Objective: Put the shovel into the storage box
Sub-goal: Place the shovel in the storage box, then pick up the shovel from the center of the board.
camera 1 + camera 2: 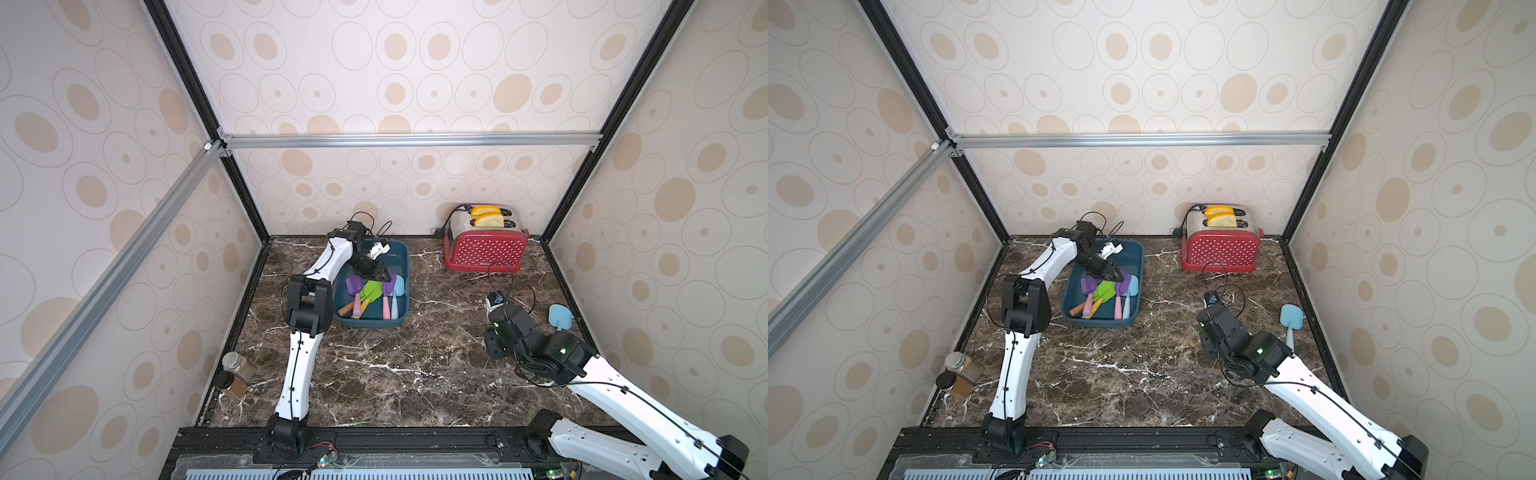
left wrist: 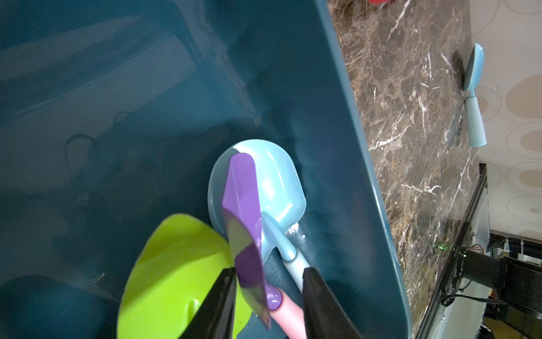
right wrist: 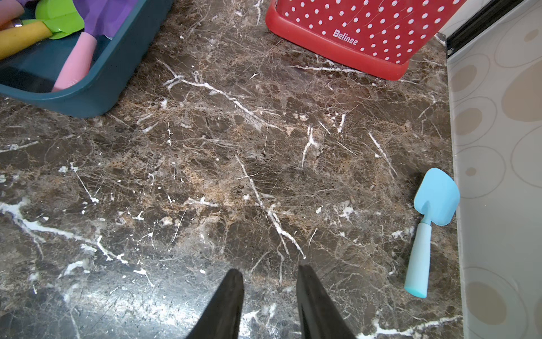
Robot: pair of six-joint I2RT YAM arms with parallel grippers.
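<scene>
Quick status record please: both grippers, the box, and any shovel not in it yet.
left gripper: open over the box, purple shovel between the jaws
right gripper: open, empty, above the table
box contents: purple shovel, green shovel, pale blue shovel, more
not in box: loose blue shovel, on the table by the wall

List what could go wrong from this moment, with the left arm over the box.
1. The purple shovel stands on edge between the open fingers of the left gripper, leaning on the pale blue shovel in the storage box. Withdrawing could snag it and perhaps drag it out.
2. The loose blue shovel lies on the table right beside the side wall, so the right gripper may have little room to straddle it.
</scene>
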